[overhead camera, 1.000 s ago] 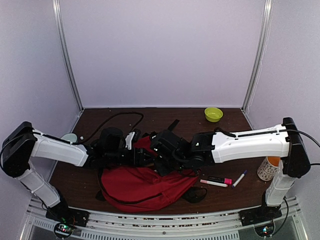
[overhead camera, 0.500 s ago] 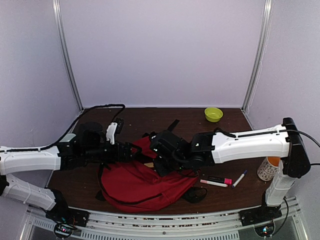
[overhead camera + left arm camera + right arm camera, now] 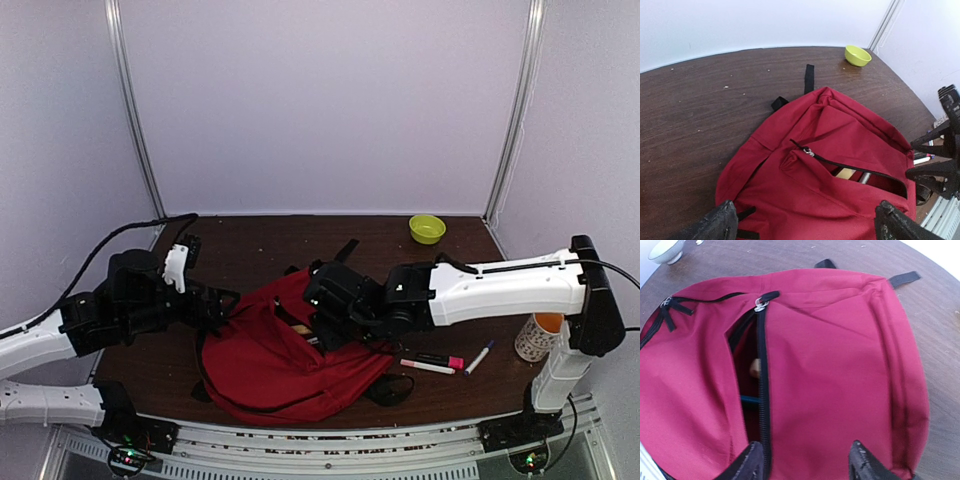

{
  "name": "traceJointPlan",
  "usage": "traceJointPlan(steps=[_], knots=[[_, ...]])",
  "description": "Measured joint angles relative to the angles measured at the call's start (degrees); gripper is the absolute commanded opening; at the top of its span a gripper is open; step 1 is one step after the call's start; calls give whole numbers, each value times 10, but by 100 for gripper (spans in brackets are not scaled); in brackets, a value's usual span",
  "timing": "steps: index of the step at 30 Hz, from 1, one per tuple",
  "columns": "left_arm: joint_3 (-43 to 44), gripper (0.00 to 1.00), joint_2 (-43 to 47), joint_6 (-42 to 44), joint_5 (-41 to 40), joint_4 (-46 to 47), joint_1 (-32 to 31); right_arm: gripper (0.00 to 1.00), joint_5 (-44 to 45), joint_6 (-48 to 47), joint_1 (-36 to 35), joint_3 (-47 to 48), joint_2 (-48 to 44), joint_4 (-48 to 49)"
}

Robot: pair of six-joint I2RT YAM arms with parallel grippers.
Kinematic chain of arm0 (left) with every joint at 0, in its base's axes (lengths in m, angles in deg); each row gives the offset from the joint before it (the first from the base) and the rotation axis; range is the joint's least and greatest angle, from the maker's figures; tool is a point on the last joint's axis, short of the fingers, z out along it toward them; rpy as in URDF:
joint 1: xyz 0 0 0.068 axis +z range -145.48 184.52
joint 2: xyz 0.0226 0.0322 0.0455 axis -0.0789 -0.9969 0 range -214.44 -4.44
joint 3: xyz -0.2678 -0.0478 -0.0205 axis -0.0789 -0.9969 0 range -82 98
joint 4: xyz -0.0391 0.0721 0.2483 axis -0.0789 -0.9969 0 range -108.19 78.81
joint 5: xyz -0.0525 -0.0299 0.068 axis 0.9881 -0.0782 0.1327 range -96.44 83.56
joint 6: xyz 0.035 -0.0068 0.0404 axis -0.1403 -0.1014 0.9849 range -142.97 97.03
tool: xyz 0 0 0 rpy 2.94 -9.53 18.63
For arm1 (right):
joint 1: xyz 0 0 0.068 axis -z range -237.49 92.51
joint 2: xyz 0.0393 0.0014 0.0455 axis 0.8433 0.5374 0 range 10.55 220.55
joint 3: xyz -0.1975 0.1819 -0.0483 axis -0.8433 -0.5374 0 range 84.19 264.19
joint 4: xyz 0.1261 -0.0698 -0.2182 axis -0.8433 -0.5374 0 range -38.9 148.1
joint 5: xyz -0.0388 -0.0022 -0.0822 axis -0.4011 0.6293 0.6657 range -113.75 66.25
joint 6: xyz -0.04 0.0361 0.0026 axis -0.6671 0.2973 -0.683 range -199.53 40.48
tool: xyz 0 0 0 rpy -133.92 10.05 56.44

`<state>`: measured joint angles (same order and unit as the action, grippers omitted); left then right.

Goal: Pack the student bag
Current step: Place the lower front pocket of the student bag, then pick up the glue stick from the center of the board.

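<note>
The student bag (image 3: 285, 365) lies flat on the dark bench (image 3: 300, 238), toward its near edge, with its zipper opening (image 3: 747, 382) gaping. The left tool (image 3: 805, 226) hovers beside the bag's left side, fingers spread wide and empty. The right tool (image 3: 807, 462) hangs just above the bag, fingers apart, pinching nothing.

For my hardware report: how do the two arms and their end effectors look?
The left arm and the right arm have white boxy shells with black joints and wrists. A black cable trails from the left one. The left end effector and the right end effector each have two black fingers.
</note>
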<state>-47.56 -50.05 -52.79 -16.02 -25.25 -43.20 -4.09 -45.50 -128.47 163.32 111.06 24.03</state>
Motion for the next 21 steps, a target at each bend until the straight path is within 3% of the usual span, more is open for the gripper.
traceJointPlan(steps=[9, 21], knots=[[91, 98, 65, 12, -71, -162, 0, 98, 109, 30, 0, 0, -87, -64], [181, 98, 86, 39, -173, -332, 0, 100, 244, 127, 10, -54, -167, -166]])
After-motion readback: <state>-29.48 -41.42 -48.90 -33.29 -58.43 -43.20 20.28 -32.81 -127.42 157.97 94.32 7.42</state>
